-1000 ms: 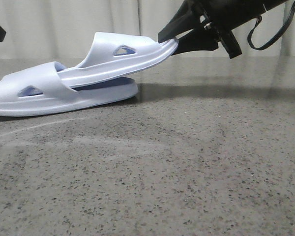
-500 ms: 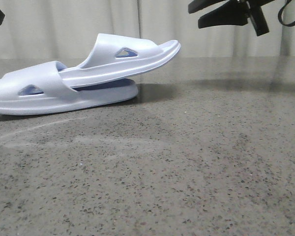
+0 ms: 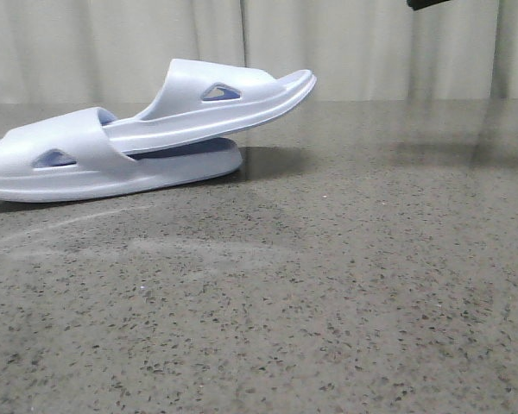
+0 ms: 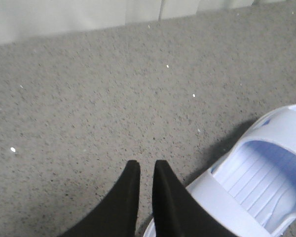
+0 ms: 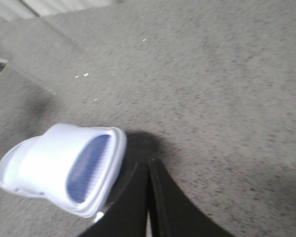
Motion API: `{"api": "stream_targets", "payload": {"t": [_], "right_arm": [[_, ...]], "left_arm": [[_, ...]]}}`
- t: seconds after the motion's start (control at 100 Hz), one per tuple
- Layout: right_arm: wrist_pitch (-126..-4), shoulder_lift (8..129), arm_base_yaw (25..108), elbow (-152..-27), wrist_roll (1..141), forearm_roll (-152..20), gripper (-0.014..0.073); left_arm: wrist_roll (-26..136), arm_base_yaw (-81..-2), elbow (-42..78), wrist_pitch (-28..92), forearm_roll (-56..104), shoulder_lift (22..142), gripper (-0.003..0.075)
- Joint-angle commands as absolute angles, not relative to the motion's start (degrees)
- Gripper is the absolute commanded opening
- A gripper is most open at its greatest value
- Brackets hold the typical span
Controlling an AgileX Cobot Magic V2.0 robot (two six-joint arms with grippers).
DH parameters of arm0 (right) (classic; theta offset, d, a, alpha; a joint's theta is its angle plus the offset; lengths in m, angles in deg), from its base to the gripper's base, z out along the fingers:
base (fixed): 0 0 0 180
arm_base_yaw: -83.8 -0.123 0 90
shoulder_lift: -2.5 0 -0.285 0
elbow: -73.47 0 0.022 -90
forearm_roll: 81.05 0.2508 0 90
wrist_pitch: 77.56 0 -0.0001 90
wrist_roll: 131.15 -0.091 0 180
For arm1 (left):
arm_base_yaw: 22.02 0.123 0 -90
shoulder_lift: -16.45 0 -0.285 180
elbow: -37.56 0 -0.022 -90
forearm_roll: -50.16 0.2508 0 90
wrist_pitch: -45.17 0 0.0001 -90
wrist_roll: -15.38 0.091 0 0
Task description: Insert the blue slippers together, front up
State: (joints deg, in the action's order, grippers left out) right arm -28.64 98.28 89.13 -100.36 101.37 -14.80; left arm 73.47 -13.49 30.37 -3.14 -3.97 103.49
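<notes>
The front camera sits low, near the worktop [image 3: 328, 302], looking forward across it to the curtain [image 3: 345, 52]. Each wrist camera looks steeply down past its own hand. All three views share the slippers [image 3: 147, 129] and the speckled surface.

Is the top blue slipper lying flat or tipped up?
Tipped up. The upper pale blue foam slipper has its heel tucked under the strap of the lower pale blue foam slipper, and its toe end slants up off the grey speckled table.
</notes>
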Motion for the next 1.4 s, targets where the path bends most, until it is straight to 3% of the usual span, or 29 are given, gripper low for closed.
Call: {"api": "stream_targets", "payload": {"t": [0.0,0.18,0.4,0.68,1.0,1.39], "right_arm": [[-34.79,92.93,89.56,-97.70,103.06,-12.79,-0.0084],[-46.14,85.47,89.44,-89.03,105.46,-12.79,-0.0084],[-55.67,75.87,89.19,-78.36,108.04,-12.79,-0.0084],[-66.91,60.91,87.85,-61.16,112.50,-12.79,-0.0085],[-68.39,47.58,87.85,-48.56,113.03,-12.68,-0.0085],[-66.97,46.91,87.85,-47.63,113.03,-9.78,-0.0085]], "left_arm": [[76.62,-14.05,28.50,4.13,-9.10,97.54,0.0015],[80.15,-19.64,17.56,19.21,-9.40,87.44,0.0015],[80.13,-31.88,4.31,38.62,-8.45,78.96,0.0015],[80.13,-43.71,-10.20,53.79,-13.70,71.89,0.0015],[80.13,-46.49,-17.61,56.12,-19.50,63.06,0.0015],[80.13,-46.49,-18.78,57.38,-19.50,61.62,0.0015]]}}
